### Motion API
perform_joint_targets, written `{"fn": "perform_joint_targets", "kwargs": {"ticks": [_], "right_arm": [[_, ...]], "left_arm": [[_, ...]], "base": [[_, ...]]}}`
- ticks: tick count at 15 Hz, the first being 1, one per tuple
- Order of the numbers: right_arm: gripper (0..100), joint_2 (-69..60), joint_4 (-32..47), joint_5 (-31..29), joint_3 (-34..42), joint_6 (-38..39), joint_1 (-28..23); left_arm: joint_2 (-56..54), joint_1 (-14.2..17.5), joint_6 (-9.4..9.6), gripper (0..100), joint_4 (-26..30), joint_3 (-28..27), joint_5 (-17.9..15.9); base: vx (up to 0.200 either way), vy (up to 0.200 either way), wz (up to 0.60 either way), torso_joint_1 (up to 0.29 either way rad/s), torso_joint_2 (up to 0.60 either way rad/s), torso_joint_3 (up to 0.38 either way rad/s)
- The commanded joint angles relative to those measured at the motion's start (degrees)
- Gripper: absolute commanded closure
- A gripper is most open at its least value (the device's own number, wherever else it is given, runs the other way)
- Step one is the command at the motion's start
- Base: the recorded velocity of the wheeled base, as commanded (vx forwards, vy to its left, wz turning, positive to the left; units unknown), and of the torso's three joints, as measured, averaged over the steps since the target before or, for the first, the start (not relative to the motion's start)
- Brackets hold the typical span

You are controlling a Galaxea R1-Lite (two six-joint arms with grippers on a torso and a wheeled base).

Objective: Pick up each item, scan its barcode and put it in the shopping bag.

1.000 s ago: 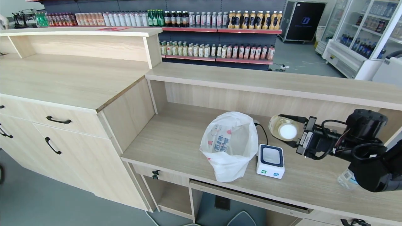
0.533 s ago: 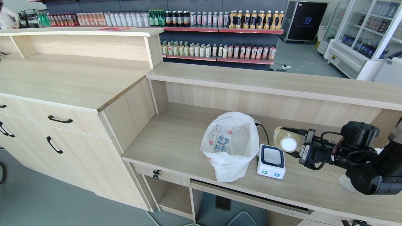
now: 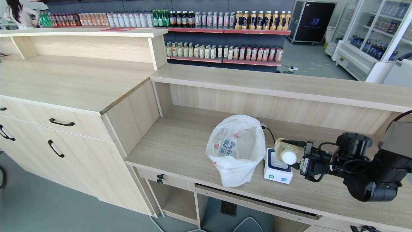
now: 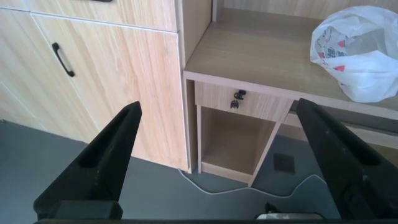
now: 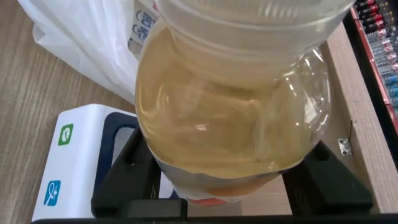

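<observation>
Change: and down it comes! A second ago the right gripper (image 3: 288,152) had the bottle (image 3: 282,148) up high, behind and to the right of the scanner (image 3: 277,171). Now it has swung low and leftward, and the bottle hangs right over the scanner's window.
Meaning: that looks like the scan step going live. Pickup is done, bagging is yet to come.
Right gripper: clamped on the bottle, one finger on each side of its body, with the white cap pointing back toward the robot.
Bottle: lying sideways between the fingers, full of pale yellow drink, off the counter (image 3: 180,145). Whether it touches the scanner I cannot tell.
Scanner: directly under the gripper's load, with the dark window partly covered by the bottle in the right wrist view.
Barcode: I cannot tell whether it faces the window.
Shopping bag (image 3: 236,151): just past the fingertips on the gripper's left, mouth open, touching or nearly touching the scanner. A short hop from here, I'd judge.
Right arm: stretched low and nearly level across the counter from the right, wrist pointing left.
Left gripper (image 4: 219,106): fingers spread wide with nothing between them, hanging off the counter's front with the cabinet ahead of it.
</observation>
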Motion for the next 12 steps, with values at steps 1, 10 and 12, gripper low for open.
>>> {"fn": "perform_joint_targets", "kwargs": {"ticks": [1,10,12], "right_arm": [[100,1.82,-0.19,0.55,-1.02,-0.01,0.28],[100,4.81,-0.27,2.30,-4.27,-0.10,0.98],[100,4.90,-0.27,2.22,-4.36,-0.10,0.98]], "left_arm": [[0.00,0.00,0.02,0,-0.01,0.00,0.00],[0.00,0.00,0.02,0,-0.01,0.00,0.00],[0.00,0.00,0.02,0,-0.01,0.00,0.00]], "base": [[0.000,0.000,0.00,0.000,0.00,0.000],[0.000,0.000,0.00,0.000,0.00,0.000],[0.000,0.000,0.00,0.000,0.00,0.000]]}}
